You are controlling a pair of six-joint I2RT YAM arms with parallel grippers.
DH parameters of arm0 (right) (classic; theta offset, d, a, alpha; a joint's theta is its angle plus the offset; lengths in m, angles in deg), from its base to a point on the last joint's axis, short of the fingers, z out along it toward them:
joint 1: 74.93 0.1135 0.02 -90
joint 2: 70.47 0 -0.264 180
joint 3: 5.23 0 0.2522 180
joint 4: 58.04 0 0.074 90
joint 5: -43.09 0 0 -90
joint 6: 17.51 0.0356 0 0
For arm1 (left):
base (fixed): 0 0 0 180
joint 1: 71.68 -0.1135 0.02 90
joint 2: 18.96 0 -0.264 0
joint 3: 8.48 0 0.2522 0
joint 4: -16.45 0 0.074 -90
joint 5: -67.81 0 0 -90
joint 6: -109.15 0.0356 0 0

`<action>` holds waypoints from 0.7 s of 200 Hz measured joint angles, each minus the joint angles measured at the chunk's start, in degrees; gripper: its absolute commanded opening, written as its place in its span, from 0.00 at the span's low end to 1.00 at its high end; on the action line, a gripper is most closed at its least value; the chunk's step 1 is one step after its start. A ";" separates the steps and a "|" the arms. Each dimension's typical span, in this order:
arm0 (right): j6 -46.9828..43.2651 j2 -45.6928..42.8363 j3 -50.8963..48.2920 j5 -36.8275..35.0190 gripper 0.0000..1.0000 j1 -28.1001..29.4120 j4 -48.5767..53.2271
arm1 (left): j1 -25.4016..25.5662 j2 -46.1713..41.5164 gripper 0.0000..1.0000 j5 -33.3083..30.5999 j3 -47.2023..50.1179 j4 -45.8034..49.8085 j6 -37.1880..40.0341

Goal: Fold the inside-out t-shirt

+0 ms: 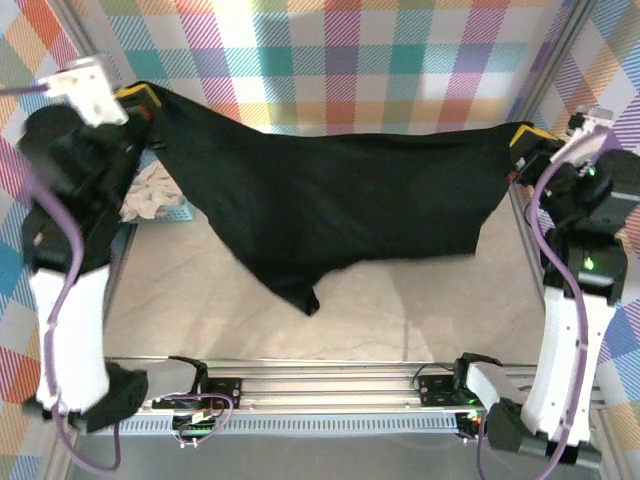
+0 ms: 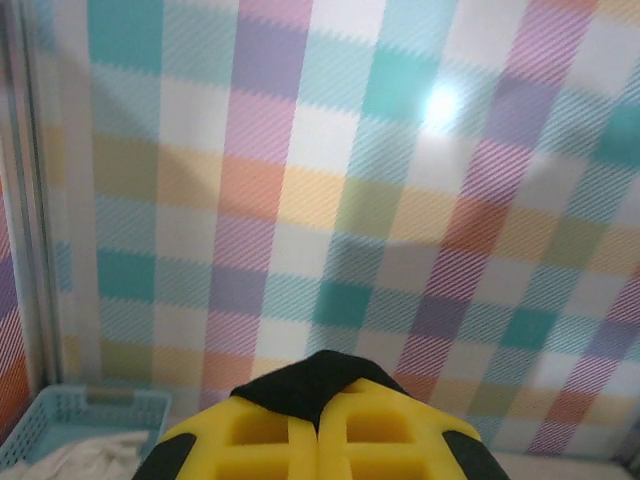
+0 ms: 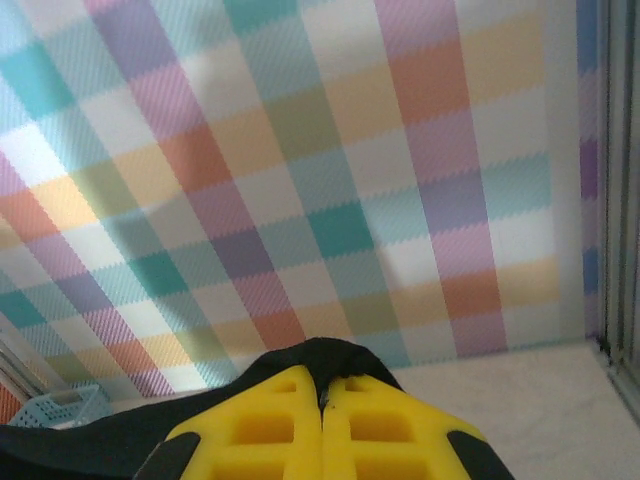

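Observation:
The inside-out t-shirt (image 1: 340, 205), black cloth, hangs stretched in the air between my two grippers, sagging to a low point at the front left. My left gripper (image 1: 145, 100) is shut on its left corner at the upper left. My right gripper (image 1: 522, 140) is shut on its right corner at the far right. In the left wrist view the yellow fingers (image 2: 280, 440) press together with black t-shirt cloth (image 2: 315, 385) sticking out at the tips of my left gripper (image 2: 318, 420). In the right wrist view black t-shirt cloth (image 3: 320, 358) pokes from the closed tips of my right gripper (image 3: 322, 395).
A blue basket (image 1: 165, 212) with a white-cream cloth (image 1: 150, 190) stands at the left, behind the left arm; the basket (image 2: 85, 420) also appears low left in the left wrist view. A checked backdrop (image 1: 360, 60) closes the back. Metal frame posts (image 1: 525, 250) line the sides.

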 measured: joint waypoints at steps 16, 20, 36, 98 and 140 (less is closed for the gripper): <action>-0.42 -4.20 1.38 0.02 0.00 0.00 1.07 | 0.00 -5.92 0.00 1.57 1.01 -0.61 -0.48; -0.44 -5.01 1.75 0.02 0.00 0.00 1.36 | 0.00 -7.17 0.00 2.01 1.01 -0.70 -0.61; -0.70 -8.31 4.11 0.04 0.00 0.00 2.78 | 0.00 -11.52 0.00 3.19 0.24 -1.18 -1.11; -2.34 -11.61 18.45 0.44 0.00 0.00 9.27 | 0.00 -12.28 0.00 6.58 -13.09 0.17 -1.51; -3.37 -9.70 22.99 1.20 0.00 0.00 9.79 | 0.00 -2.03 0.00 4.55 -27.23 0.96 -0.15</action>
